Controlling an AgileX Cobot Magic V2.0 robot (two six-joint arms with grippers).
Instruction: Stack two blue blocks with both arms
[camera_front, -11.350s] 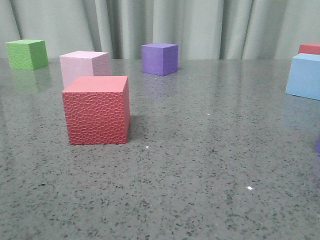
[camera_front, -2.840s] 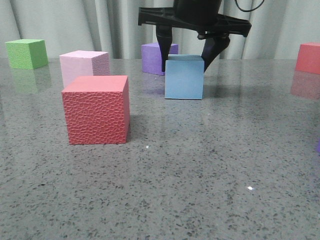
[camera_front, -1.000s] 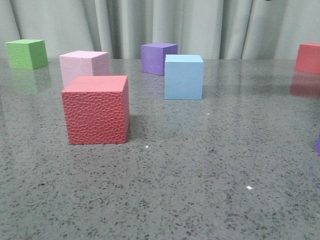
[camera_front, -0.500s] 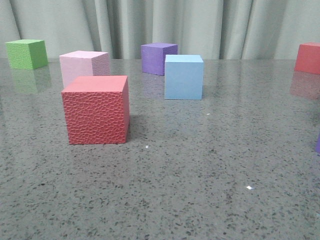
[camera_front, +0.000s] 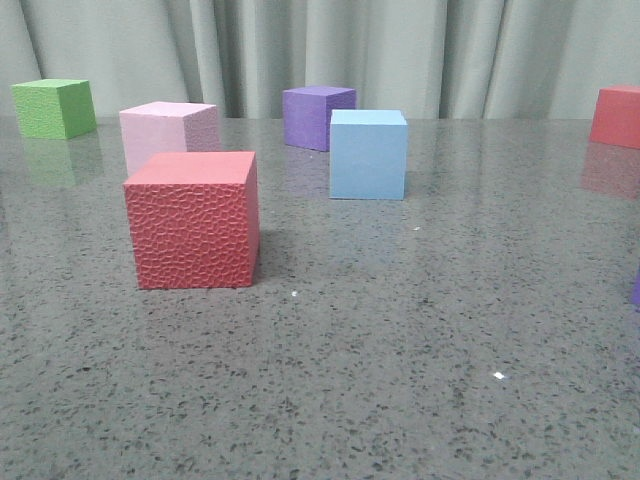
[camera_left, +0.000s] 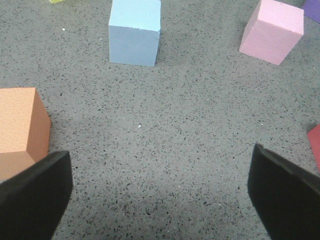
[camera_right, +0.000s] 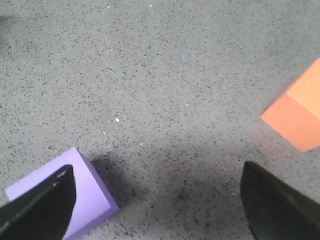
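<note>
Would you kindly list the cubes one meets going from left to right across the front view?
Green cube → pink cube → large red cube → purple cube → blue block → far red cube.

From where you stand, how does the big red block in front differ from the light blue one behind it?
The red block has a bumpy, pebbled surface, while the blue block looks smooth. The red block sits nearer the camera and to the left, while the blue block is farther back, near the middle, just in front of a purple block. Both are cubes resting flat on the speckled table, with nothing on top and no gripper touching them.
</note>
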